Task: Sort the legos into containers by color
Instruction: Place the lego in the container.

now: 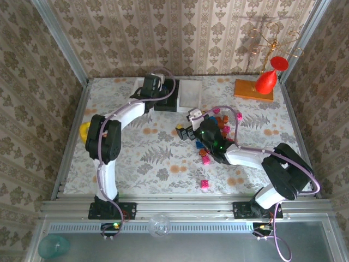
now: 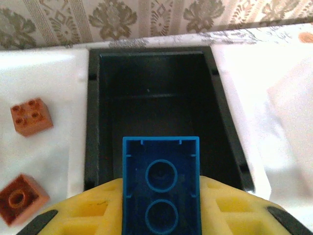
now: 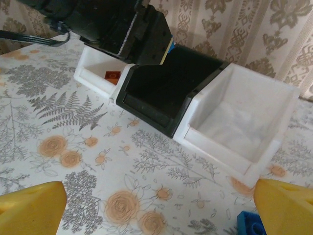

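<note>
At the far edge of the table (image 1: 142, 164), the left white bin (image 2: 54, 73) holds 2 orange-brown bricks (image 2: 31, 116). The left gripper (image 2: 161, 215), clamped on a blue brick (image 2: 161, 181), hangs over the black bin (image 2: 93, 122); releasing it likely comes next. The right gripper (image 3: 159, 208), jaws apart, sits near the loose legos (image 1: 217, 124).

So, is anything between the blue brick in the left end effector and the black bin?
Nothing visible: the left end effector holds the blue brick over the open black bin, whose inside looks bare.
</note>
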Available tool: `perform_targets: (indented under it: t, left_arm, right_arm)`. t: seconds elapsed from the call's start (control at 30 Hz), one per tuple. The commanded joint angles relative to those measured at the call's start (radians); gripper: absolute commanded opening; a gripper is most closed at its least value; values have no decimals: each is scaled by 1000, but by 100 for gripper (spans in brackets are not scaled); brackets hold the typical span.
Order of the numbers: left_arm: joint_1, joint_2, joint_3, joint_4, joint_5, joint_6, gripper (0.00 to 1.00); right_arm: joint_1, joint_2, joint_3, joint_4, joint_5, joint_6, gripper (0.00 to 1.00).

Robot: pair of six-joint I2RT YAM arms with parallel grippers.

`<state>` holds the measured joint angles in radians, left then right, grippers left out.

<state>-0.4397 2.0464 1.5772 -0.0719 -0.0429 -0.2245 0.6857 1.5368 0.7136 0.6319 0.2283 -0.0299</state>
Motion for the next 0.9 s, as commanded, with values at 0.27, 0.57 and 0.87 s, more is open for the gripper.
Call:
perform_targets:
  t: [0.27,0.57,0.87]
  left_arm:
    - [29,41,199,-157,68,32,70]
    - [-1,-392,-409,99,374,-76,73]
    - [-98,-615,-852,335,782,-20,75]
  right_arm:
    - [0,-66,75,-249,142,97,100]
    - [-8,-225,88,-992,89,420,100]
    - [6,-246,34,-1153,-95,512,94]
